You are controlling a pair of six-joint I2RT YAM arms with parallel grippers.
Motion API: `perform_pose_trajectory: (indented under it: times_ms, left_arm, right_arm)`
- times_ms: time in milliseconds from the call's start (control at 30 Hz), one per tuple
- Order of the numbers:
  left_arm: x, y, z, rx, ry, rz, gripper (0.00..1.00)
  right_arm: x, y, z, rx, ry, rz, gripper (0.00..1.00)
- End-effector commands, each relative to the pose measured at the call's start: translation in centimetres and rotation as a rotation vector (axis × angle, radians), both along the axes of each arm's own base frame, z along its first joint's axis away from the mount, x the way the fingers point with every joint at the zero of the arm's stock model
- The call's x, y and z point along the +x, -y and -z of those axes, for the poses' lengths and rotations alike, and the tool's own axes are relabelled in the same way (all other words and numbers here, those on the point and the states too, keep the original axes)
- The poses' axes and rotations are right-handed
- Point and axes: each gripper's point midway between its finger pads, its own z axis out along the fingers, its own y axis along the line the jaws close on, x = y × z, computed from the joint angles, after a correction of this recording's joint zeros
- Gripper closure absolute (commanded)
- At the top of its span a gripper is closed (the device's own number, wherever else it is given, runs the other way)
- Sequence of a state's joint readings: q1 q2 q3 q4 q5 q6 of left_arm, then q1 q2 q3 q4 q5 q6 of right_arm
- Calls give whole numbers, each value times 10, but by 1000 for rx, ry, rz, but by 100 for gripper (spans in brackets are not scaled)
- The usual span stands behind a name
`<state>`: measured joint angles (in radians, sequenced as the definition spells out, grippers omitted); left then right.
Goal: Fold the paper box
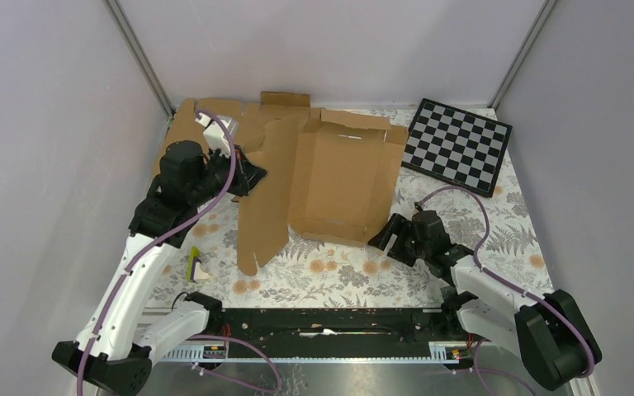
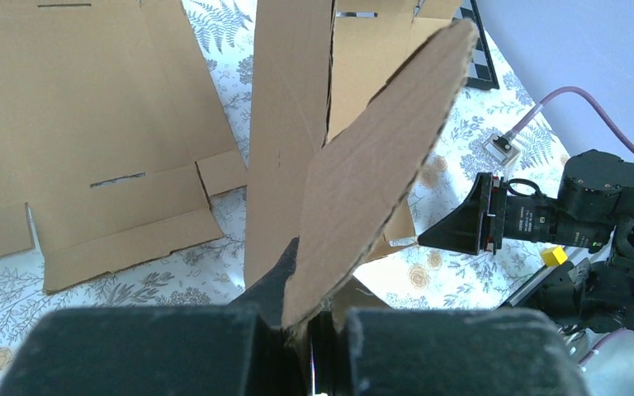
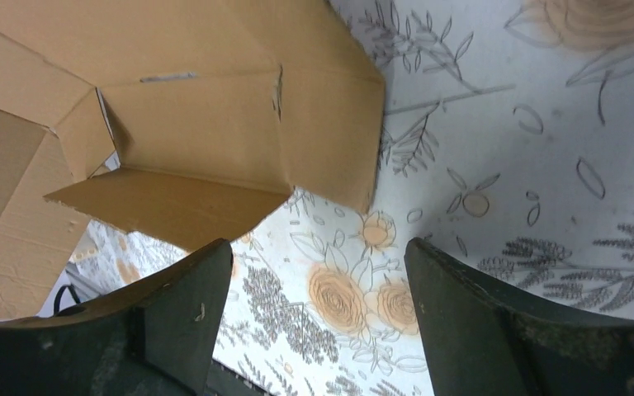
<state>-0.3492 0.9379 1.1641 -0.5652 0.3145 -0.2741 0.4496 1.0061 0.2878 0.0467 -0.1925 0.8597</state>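
Top view: paper box (image 1: 343,177), a plain brown corrugated die-cut cardboard sheet w/ slots, lies part-folded btwn the two grippers; centre panel flat, edge panels partly raised, one long side panel (image 1: 266,202) standing on edge next to the left gripper (image 1: 250,175), which is closed on cardboard there; right gripper (image 1: 386,239) sits just beside the box's near-right corner. Second cardboard sheet (image 1: 206,124), flat and plain brown, lies behind the left gripper, partly hidden by the arm; black-and-white checkerboard (image 1: 458,147) well beyond the right gripper.

Left wrist: left gripper (image 2: 309,318) clamped on a rounded flap (image 2: 376,165), which stands tilted and blocks much of the fwd view; both fingers visible at the bottom; second cardboard sheet (image 2: 91,124) to the hand's left, cut off at top.

Right wrist: right gripper (image 3: 318,256) wide apart, only floral-print table cover (image 3: 503,124) btwn its fingers (image 3: 173,305); the box corner (image 3: 215,140) lies ahead, cut off at left; whether a finger touches it can't be told.
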Motion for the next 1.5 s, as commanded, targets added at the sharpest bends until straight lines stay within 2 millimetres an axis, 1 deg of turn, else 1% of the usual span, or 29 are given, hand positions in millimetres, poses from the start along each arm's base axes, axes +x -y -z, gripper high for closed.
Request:
perform_pose_trajectory:
  times_ms: [0,133,200,267,333,367,467,533,567,667,767,867,967,1000,1067,1100,1167,1300,1333,1467]
  left_arm:
    - [3,4,-26,-39,125,22,100]
    - [0,3,-22,-24,146,31,100]
    - [0,-1,-17,-11,146,16,100]
    - [4,-11,-5,17,130,-47,100]
    - [5,-19,6,39,118,-89,100]
    - [4,-21,8,40,123,-94,100]
    - [1,-22,17,41,132,-96,100]
    - [0,-24,22,47,140,-98,100]
    - [-1,-25,25,46,143,-100,100]
    - [-3,-24,31,35,141,-98,100]
    - [-4,-22,35,21,129,-94,100]
    - [-7,-22,34,6,132,-97,100]
    - [-10,-21,32,-17,143,-94,100]
    - [-11,-20,32,-26,146,-85,100]
    - [-13,-16,30,-48,159,-66,100]
    - [-14,-14,28,-63,172,-56,100]
    - [-17,-10,27,-89,179,-33,100]
    - [-24,0,18,-158,217,22,100]
    - [-27,2,14,-178,229,34,100]
    - [-41,10,2,-239,282,105,100]
  right_arm:
    - [24,7,-2,-44,83,61,17]
    - [38,10,-1,-91,109,74,18]
    - [42,12,4,-131,104,61,17]
    - [44,13,9,-156,91,44,17]
    - [44,12,14,-167,77,19,17]
    - [44,10,15,-164,68,10,17]
    - [41,7,18,-145,41,6,18]
    - [38,6,21,-127,18,10,20]
    - [38,5,21,-108,13,12,23]
    - [39,-4,16,-20,-12,32,35]
    - [42,-13,6,52,-23,51,46]
    - [46,-19,-8,104,-11,70,59]
    - [51,-21,-27,144,23,92,73]
    - [53,-22,-32,156,33,97,79]
    - [56,-25,-40,174,39,99,87]
    - [58,-26,-41,180,37,99,89]
    - [62,-30,-43,192,23,102,91]
    - [69,-37,-45,217,3,102,98]
    - [72,-37,-46,216,5,109,100]
    - [85,-25,-52,207,36,225,100]
